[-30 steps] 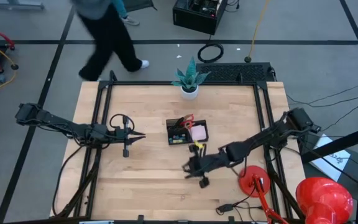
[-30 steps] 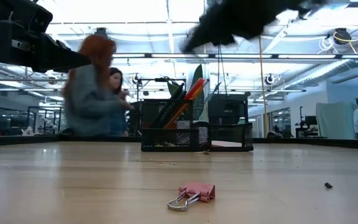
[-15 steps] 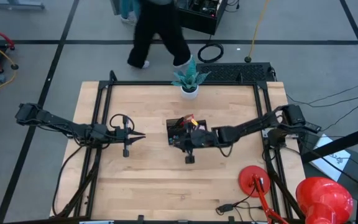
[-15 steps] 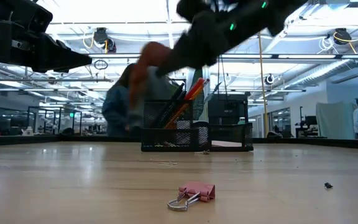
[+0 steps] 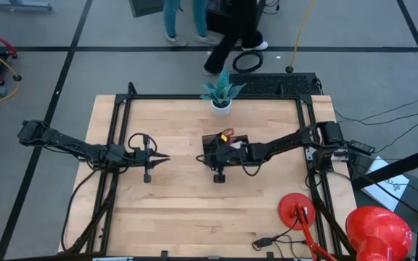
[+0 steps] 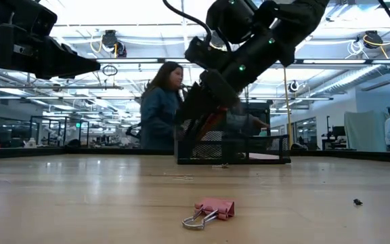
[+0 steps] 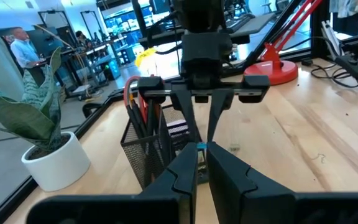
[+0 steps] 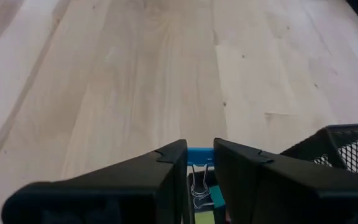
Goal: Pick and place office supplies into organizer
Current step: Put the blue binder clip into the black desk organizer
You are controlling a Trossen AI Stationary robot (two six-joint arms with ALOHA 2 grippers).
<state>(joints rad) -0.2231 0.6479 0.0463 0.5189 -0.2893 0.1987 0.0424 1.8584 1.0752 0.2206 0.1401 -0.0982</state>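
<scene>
Black right arm (image 5: pixel 278 147) reaches over organizer (image 5: pixel 210 144), fingers (image 8: pixel 160 171) gripping blue clip (image 8: pixel 199 155).

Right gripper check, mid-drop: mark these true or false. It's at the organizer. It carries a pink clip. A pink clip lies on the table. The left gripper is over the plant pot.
1. The right gripper is at the organizer: true.
2. It carries a pink clip: false, it grips a blue clip.
3. A pink clip lies on the table: true.
4. The left gripper is over the plant pot: false, it waits over the table's left side, apart from the pot.
</scene>
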